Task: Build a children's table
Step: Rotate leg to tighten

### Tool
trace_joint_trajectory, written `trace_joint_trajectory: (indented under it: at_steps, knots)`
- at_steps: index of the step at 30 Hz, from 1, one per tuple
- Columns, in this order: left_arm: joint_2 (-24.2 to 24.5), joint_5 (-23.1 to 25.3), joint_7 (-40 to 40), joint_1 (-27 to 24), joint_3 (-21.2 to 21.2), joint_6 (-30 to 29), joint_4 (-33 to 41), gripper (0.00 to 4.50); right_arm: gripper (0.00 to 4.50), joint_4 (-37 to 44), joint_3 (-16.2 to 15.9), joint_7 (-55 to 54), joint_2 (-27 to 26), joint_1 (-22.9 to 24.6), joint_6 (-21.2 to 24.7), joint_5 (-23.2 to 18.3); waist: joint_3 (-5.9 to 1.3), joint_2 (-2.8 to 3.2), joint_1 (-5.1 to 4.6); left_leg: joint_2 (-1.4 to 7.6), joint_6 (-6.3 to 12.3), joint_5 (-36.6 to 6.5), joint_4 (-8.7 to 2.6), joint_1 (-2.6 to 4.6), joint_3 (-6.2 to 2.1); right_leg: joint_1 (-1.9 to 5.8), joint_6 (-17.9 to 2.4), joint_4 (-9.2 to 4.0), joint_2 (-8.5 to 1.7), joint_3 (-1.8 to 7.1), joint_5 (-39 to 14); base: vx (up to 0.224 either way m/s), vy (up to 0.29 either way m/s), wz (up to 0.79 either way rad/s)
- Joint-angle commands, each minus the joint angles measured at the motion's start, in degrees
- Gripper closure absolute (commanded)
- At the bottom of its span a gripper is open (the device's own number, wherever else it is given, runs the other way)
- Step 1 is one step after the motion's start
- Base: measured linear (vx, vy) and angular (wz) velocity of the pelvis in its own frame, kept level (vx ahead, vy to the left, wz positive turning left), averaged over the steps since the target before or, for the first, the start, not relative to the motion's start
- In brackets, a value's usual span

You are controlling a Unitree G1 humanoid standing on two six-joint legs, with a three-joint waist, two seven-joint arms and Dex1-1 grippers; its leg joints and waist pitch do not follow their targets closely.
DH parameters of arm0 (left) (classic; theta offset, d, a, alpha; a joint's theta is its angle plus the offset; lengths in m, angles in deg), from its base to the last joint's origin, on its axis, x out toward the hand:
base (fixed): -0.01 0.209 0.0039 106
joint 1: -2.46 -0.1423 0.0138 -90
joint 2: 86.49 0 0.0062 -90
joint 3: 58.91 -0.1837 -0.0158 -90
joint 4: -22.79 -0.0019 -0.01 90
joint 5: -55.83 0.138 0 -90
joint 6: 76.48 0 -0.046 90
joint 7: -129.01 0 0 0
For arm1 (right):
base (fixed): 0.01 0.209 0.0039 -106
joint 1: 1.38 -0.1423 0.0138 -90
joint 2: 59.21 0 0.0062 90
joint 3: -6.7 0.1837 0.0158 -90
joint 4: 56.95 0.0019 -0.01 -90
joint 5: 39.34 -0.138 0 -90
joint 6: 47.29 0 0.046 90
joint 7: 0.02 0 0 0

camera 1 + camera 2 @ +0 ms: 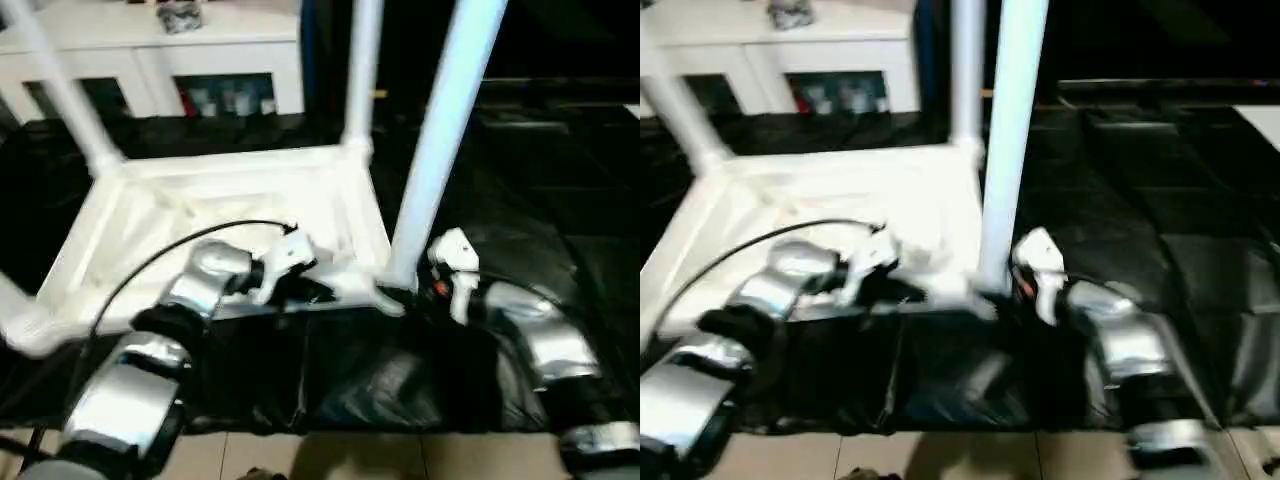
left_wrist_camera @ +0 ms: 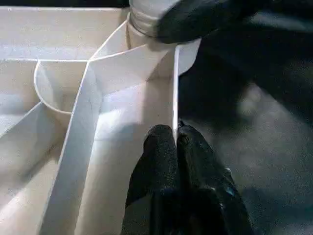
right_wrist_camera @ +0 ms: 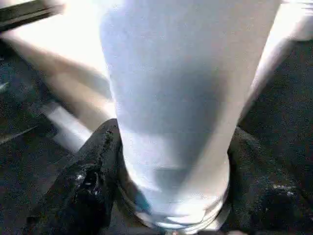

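The white tabletop lies upside down on a black sheet, ribbed underside up. Upright legs stand in its far left and far right corner sockets. A third leg stands in the near right corner. My right gripper is shut on that leg just above its flared base, one black finger on each side. My left gripper is shut on the thin near rim of the tabletop, a short way from that corner socket.
A white cabinet with glass doors stands behind the work. The black sheet covers the surface out to the right and ends at a tiled floor in front. A black cable loops over my left forearm.
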Motion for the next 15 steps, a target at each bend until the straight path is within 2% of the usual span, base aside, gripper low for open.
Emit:
trace_joint_trajectory:
  at_steps: [1,3,5,6,7,8,9,13,15]
  knots:
    - [-4.1,-0.4,2.6,0.9,-0.9,-1.0,0.8,4.5,1.78,-1.8,-2.3,-4.6,-3.5,-0.5,1.9,1.4,-3.34,-0.2,-0.24,2.49,-0.26,-18.1,-5.36,2.09,-2.04,1.45,-11.2,-3.66,-0.81,-0.1,-14.2,0.0,0.0,0.0]
    - [-7.6,-0.2,7.6,0.5,-1.0,-2.6,1.4,4.5,1.78,-3.5,-1.9,-11.7,-8.1,-1.7,2.5,2.3,-3.32,-0.47,-0.51,2.44,-0.08,-18.4,-5.27,2.18,-1.83,1.22,-11.2,-3.75,-0.58,-0.05,-12.7,0.0,0.0,0.0]
    - [-8.7,0.0,8.9,0.2,-1.2,-2.9,1.6,4.5,1.78,-4.0,-1.9,-13.6,-9.7,-2.1,2.2,2.5,-3.34,-0.49,-0.6,2.32,0.06,-18.5,-5.25,2.15,-1.88,1.26,-10.9,-3.94,-0.75,-0.05,-13.7,0.0,0.0,0.0]
    - [-9.3,0.2,9.5,0.0,-1.4,-2.8,1.7,4.5,1.78,-4.3,-2.6,-14.3,-10.6,-2.3,0.9,3.4,-3.34,0.36,-0.51,2.32,-0.1,-18.6,-5.29,2.24,-2.0,1.27,-10.6,-3.89,-0.81,-0.08,-14.0,0.0,0.0,0.0]
    - [-9.4,0.3,9.7,-0.1,-1.4,-2.8,1.7,4.5,1.78,-4.3,-2.7,-14.5,-10.7,-2.4,0.5,3.7,-3.32,-0.05,-0.66,2.32,-0.04,-19.1,-5.29,2.19,-1.91,1.19,-10.2,-4.1,-0.66,-0.1,-13.9,0.0,0.0,0.0]
    - [-9.7,0.5,10.2,-0.3,-1.5,-2.9,1.9,4.5,1.44,-4.5,-3.2,-15.0,-11.1,-2.4,-1.4,4.6,-3.36,-0.02,-0.69,2.29,0.08,-18.9,-5.33,2.08,-1.96,1.27,-9.9,-4.04,-0.62,-0.12,-13.3,0.0,0.0,0.0]
    - [-9.7,0.7,10.4,-0.4,-1.5,-2.9,2.0,4.5,1.23,-4.4,-3.0,-15.5,-11.2,-2.4,-2.0,4.7,-3.39,-0.06,-0.7,2.29,0.18,-18.9,-5.32,2.08,-1.96,1.29,-9.9,-4.04,-0.64,-0.14,-13.1,0.0,0.0,0.0]
    - [-8.6,1.0,9.6,-0.8,-1.7,-2.1,2.1,4.5,0.9,-3.5,-1.8,-14.0,-9.7,-2.0,-3.4,3.7,-3.4,0.03,-0.77,2.34,1.06,-18.8,-5.3,2.04,-1.93,1.34,-10.1,-4.02,-0.61,-0.14,-12.4,0.0,0.0,0.0]
    - [-6.9,0.9,7.7,-1.2,-1.6,-0.9,2.5,4.5,0.73,-2.7,-1.1,-10.0,-6.8,-1.6,-4.5,3.0,-3.54,-0.05,-0.69,2.36,1.46,-18.2,-5.2,1.97,-1.95,1.59,-10.2,-3.9,-0.62,-0.21,-11.3,0.0,0.0,0.0]
